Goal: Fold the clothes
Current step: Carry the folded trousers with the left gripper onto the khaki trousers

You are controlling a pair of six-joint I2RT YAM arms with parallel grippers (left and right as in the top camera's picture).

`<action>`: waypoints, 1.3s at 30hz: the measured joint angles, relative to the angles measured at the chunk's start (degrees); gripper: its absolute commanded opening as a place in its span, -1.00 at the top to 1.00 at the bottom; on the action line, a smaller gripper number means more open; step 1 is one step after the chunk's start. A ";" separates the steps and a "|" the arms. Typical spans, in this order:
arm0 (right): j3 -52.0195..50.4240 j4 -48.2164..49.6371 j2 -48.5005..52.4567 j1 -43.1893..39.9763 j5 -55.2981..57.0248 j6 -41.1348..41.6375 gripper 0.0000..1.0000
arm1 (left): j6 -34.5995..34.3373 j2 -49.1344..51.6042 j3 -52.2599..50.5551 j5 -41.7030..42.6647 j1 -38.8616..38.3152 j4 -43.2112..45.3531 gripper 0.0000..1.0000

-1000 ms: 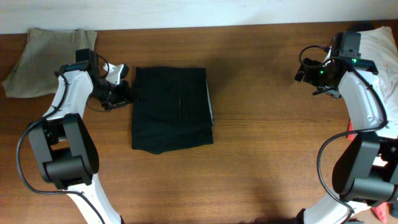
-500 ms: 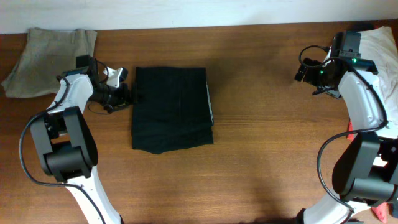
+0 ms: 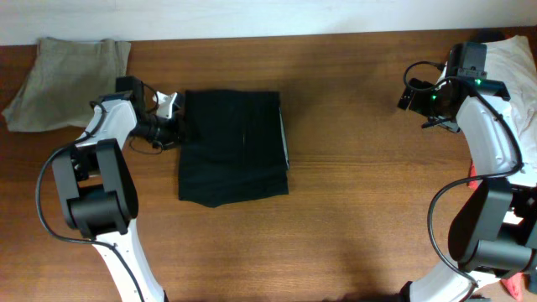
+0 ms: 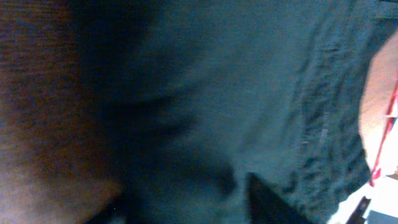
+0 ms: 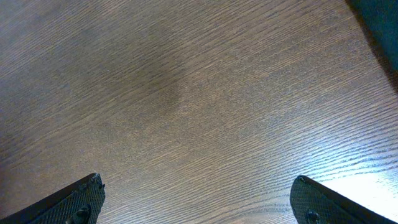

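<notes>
The black garment (image 3: 233, 147) lies flat as a folded rectangle left of centre on the table (image 3: 361, 210). Its long axis runs from the far edge toward the near edge, and its short axis points left and right toward the arms. The left gripper (image 3: 171, 127) is at the garment's left edge, near its middle, touching or just short of the fabric; the overhead view does not resolve which. The left wrist view is filled by dark, blurred cloth at very close range, so it cannot be told whether the jaws are apart, together or clamped on the edge. The garment therefore lies directly to the right of this gripper, and any next fold or drag is judged to run across the short axis from that edge. The right gripper (image 3: 411, 96) hangs well apart from the garment, off its far right side over bare wood, with its fingers (image 5: 74, 198) spread wide and holding nothing. The left arm is clearly the nearer. A khaki garment (image 3: 67, 80) lies at the far left corner, behind the left arm; a white garment (image 3: 513, 59) lies at the far right corner
</notes>
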 measured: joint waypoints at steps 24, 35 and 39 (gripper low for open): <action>0.00 0.02 0.00 0.00 0.00 0.02 -0.97 | -0.44 2.51 30.21 -29.40 -1.27 -16.20 0.98; 0.00 0.02 0.00 0.00 -0.02 0.02 -0.97 | 1.68 2.54 33.44 -43.36 0.37 -4.79 0.98; 0.00 0.00 0.00 0.00 -0.02 0.00 -0.97 | 3.04 2.54 33.55 -49.29 0.44 1.44 0.98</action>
